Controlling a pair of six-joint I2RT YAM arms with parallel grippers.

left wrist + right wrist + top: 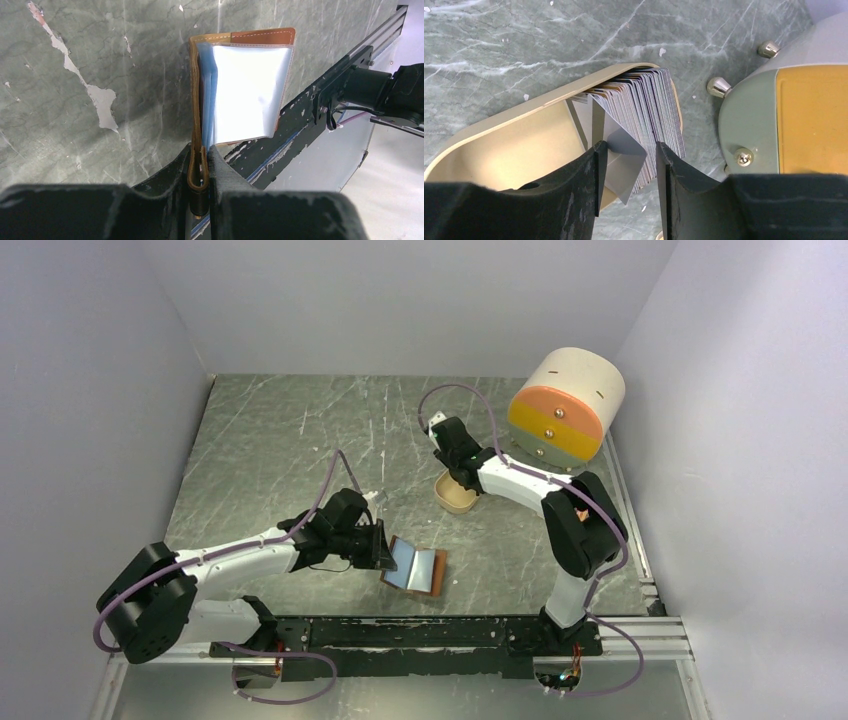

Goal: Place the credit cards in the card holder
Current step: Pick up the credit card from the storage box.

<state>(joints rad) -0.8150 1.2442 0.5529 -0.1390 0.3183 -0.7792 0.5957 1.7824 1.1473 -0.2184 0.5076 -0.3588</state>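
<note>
Grey walls stand on three sides, and between them lies the dark stone tabletop [280, 460]. The biggest thing on it is one round drum box [566, 412], cream and orange, in the far right corner.

Just beside the box, toward the middle, sits one tan dish [524, 112]. The credit cards [649, 105] stand on edge in it, leaning on its end wall like books. There are many, packed too close for me to count.

My right gripper [628, 150] is over them with its fingers spread. One grey card is tipped into the gap, and as far as I can see it is not squeezed yet. I think that is the card to lift out.

One card holder [245, 85] lies open by the near edge of the tabletop, about halfway along. My left gripper [202, 155] pinches its brown cover tight. That way the shiny blue pockets show and it cannot slide when a card comes.
</note>
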